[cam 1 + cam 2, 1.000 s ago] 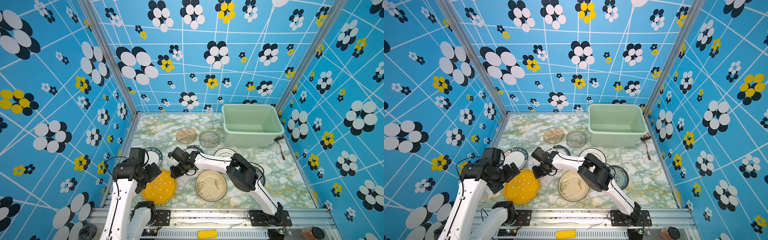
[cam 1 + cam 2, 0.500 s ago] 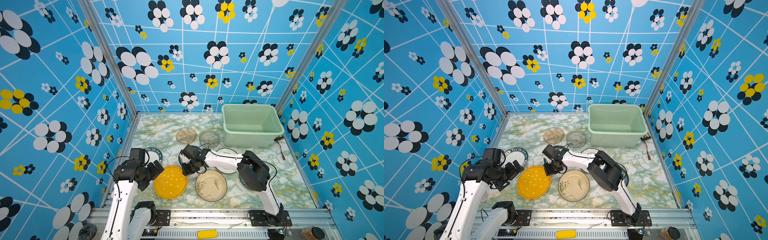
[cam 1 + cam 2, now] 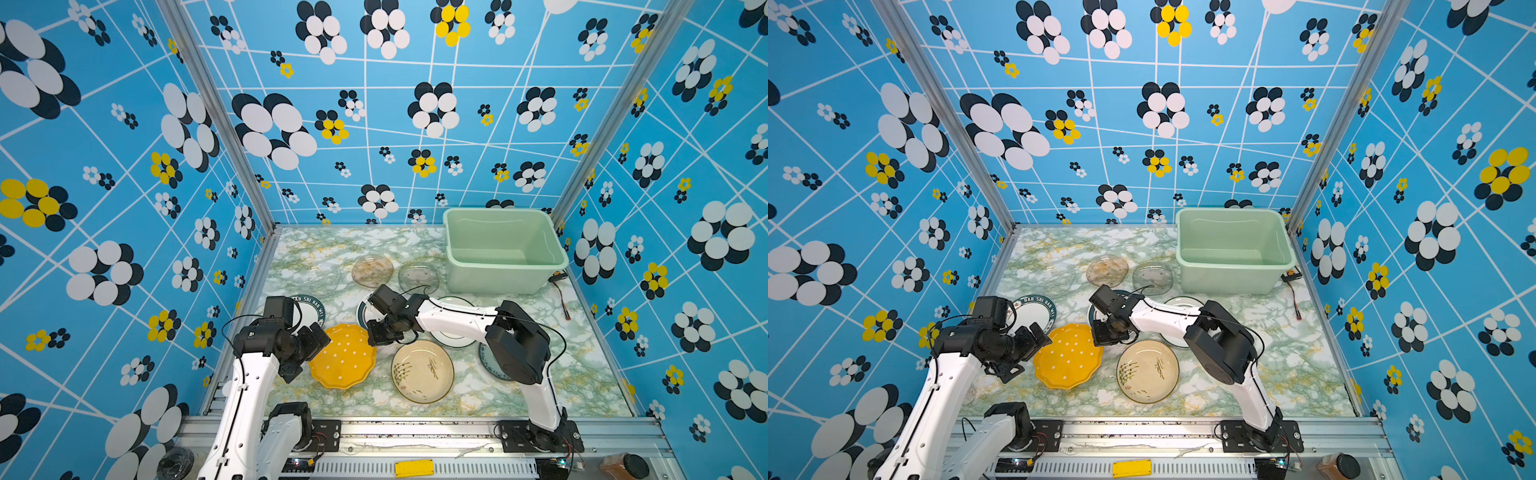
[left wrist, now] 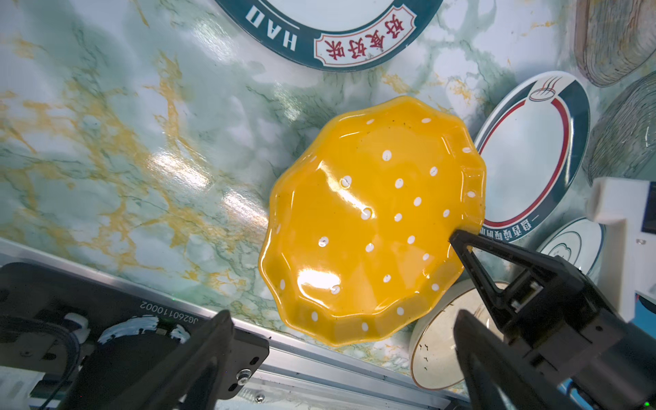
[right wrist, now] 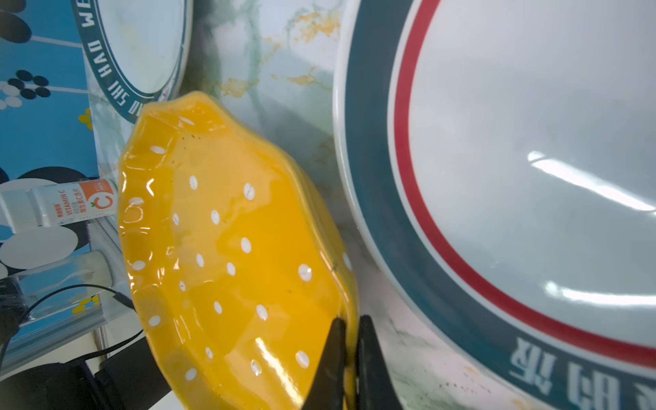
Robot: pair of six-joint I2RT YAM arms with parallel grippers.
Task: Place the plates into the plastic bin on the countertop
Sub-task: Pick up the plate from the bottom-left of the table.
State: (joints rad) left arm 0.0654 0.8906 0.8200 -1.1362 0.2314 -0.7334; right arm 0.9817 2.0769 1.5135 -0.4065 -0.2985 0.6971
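Yellow dotted plate (image 3: 343,357) lies face up, slightly tilted, over the worktop's (image 3: 582,374) near left, well apart from the green bin (image 3: 498,278). Right hand (image 5: 349,324) pinches its rim; left hand (image 3: 309,353) gapes wide just beside it.

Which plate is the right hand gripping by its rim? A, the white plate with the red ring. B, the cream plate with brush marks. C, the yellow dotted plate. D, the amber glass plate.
C: in the right wrist view the right hand is pinched shut on the edge of the yellow dotted plate, and the other plates lie untouched.
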